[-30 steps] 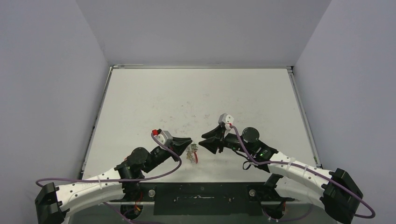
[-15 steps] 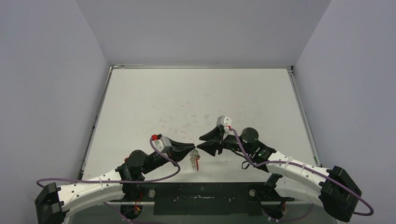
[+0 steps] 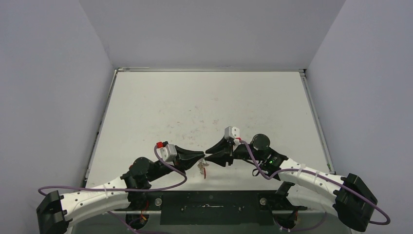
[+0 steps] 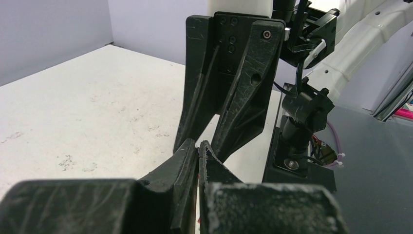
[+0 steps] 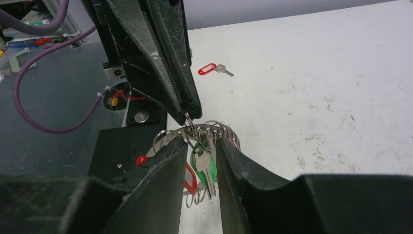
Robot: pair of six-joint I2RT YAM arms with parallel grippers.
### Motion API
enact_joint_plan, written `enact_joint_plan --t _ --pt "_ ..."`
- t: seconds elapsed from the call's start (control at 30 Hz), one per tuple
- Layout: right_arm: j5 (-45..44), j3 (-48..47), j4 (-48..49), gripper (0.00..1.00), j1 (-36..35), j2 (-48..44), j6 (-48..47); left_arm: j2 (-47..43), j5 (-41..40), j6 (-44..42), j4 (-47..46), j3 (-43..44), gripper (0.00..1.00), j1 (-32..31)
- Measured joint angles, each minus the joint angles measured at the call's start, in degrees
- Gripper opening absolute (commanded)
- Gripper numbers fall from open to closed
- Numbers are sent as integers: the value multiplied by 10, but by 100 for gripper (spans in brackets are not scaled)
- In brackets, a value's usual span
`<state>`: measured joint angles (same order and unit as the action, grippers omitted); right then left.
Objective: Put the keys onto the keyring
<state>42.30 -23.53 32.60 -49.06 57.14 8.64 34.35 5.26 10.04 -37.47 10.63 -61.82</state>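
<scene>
Left gripper (image 5: 191,113), pinched shut on the wire of the keyring (image 5: 221,130), above the near edge of the table (image 5: 316,73). Right gripper (image 5: 200,142), narrowly parted, straddling the ring's coils and a hanging green-tagged key (image 5: 202,163); red-tagged key (image 5: 209,68) loose on the table beyond. Advised: spread one coil gently, without twisting the ring out of the left pinch.

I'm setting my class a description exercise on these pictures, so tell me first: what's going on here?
Two robot arms meet tip to tip at the near edge of the table. The left gripper is shut on the keyring, holding it up with several tagged keys hanging from it. The right gripper has its fingers either side of that ring; whether they press it is unclear. One key with a red tag lies loose on the table.
</scene>
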Motion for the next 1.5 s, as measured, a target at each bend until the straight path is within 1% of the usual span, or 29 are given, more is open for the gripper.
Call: enact_joint_plan --t 0.03,0.1,0.17,0.2,0.3,0.43,0.53,0.7,0.77,0.8,1.1,1.13,1.17,1.2,1.23,1.27,1.3,1.37,1.5 --pt "3 0 2 24 -2 0 -1 1 1 0 -1 0 0 0" --pt "7 0 5 21 -2 0 0 2 2 0 -2 0 0 0" --pt "9 0 8 13 -2 0 1 3 5 1 -2 0 0 0" --pt "10 0 10 12 -2 0 1 3 6 1 -3 0 0 0" --pt "14 0 12 12 -2 0 3 3 8 1 -5 0 0 0" --pt "16 0 16 18 -2 0 9 3 10 2 -6 0 0 0" --pt "17 0 26 18 -2 2 15 3 12 3 -13 0 0 0" --pt "18 0 51 12 -2 13 28 3 13 3 -23 0 0 0" --pt "20 0 58 3 -3 19 34 4 13 3 -23 0 0 0" --pt "21 0 60 0 -5 21 37 5 13 3 -23 0 0 0" --pt "21 0 60 0 -5 20 42 5 11 3 -26 0 0 0" --pt "20 0 56 0 -5 18 40 3 10 3 -25 0 5 0" --pt "17 0 48 0 -6 13 38 2 9 3 -23 0 14 0" --pt "12 0 35 0 -7 7 34 1 8 3 -19 0 25 0" --pt "7 -1 24 0 -8 2 29 -1 7 2 -15 0 35 0" --pt "1 -3 8 0 -9 -3 23 -4 5 3 -9 0 41 0" --pt "-6 -5 -11 0 -10 -7 16 -9 2 3 -3 0 45 0" --pt "-21 -11 -47 0 -9 -15 4 -22 -4 3 12 0 49 0" --pt "-50 -31 -139 0 -9 -27 -29 -40 -9 -3 72 12 52 0"
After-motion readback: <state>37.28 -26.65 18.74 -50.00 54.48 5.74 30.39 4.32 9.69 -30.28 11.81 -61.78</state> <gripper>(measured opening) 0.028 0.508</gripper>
